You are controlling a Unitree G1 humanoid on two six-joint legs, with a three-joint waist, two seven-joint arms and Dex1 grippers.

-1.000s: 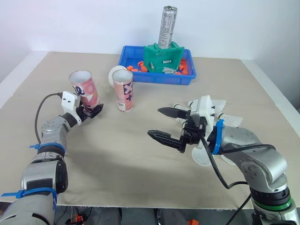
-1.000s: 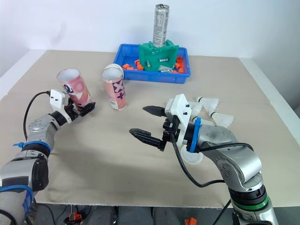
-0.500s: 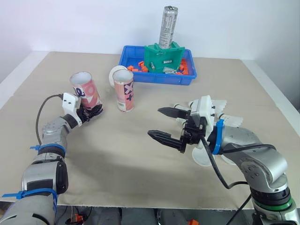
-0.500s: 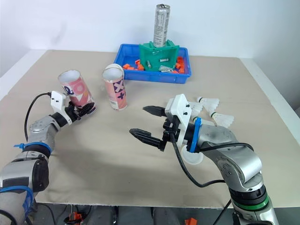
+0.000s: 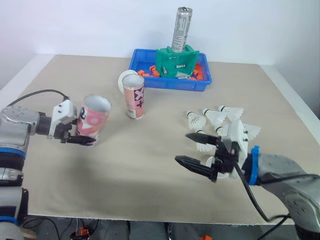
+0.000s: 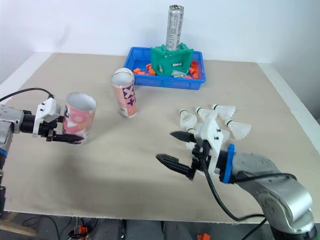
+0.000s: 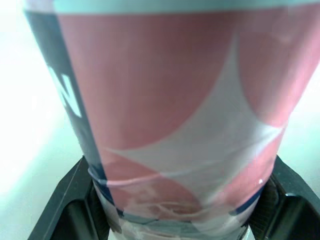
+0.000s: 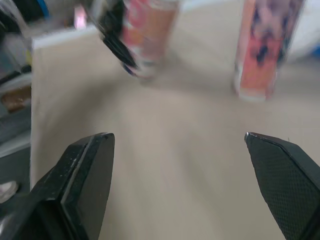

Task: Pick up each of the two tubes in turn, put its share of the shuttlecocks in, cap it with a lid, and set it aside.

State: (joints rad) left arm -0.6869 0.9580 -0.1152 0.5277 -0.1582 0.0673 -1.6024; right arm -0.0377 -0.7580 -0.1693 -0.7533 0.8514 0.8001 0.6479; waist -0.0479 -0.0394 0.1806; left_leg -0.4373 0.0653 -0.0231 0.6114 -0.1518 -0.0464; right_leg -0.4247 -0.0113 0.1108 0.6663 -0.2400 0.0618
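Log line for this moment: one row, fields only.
left gripper: shut on pink tube, open end up | right gripper: open, empty, near shuttlecocks on table | second tube: upright, uncapped

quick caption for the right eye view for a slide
Left tool grips an open pink cardboard tube while the open right tool hovers beside white feathered shuttlecocks on the beige table.

You are looking at a wide table covered in a beige cloth, with its white rim showing along the left and right sides. A plain white wall rises beyond the far edge. The light is soft and even. Below the near edge you glimpse dark floor.
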